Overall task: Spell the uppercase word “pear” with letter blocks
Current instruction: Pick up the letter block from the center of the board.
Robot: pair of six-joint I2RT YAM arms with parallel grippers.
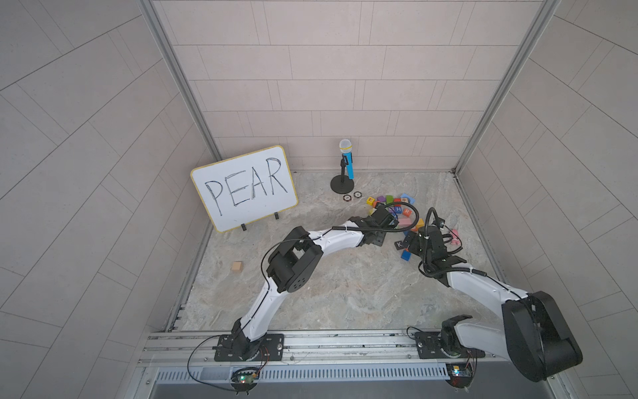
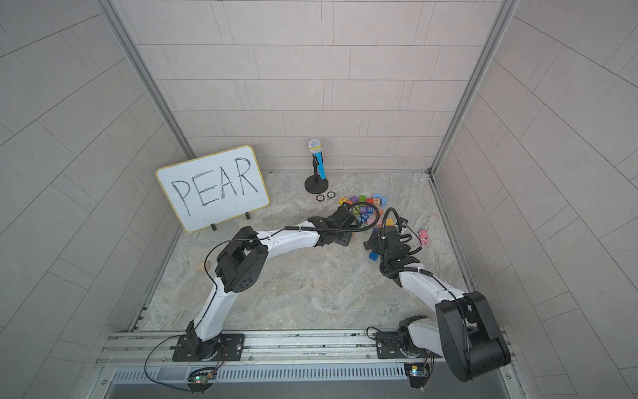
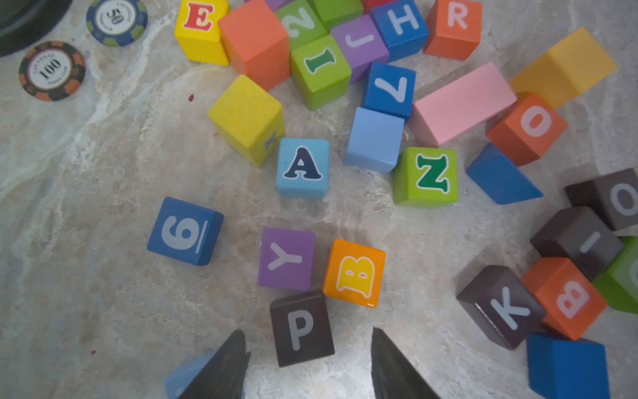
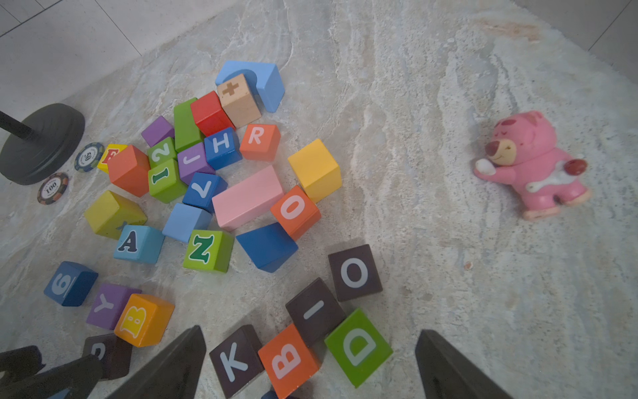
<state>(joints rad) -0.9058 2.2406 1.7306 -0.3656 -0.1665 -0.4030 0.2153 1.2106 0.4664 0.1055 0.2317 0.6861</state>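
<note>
The first letter is within reach: the left jaws stand apart, one on either side of the dark P block (image 3: 301, 328), touching neither face, so nothing is gripped yet. The right jaws gape wide and empty over the dark K block (image 4: 234, 362). The pile lies toward 2 o'clock on the bench (image 1: 345, 293). Next, the left jaws must close squarely on P and lift it clear without dragging the purple Y block (image 3: 286, 259) and orange B block (image 3: 355, 273) crowding its far side. The light-blue A block (image 3: 302, 167) sits free mid-pile. The yellow E block (image 3: 200, 24) and orange-red R block (image 3: 455, 24) sit at the far edge. The whiteboard (image 1: 243, 188) stands at 10 o'clock, the microphone (image 1: 346, 155) at 12 and the pink bear (image 4: 531, 162) at 3. Open bench toward 6 looks right for the row.
</note>
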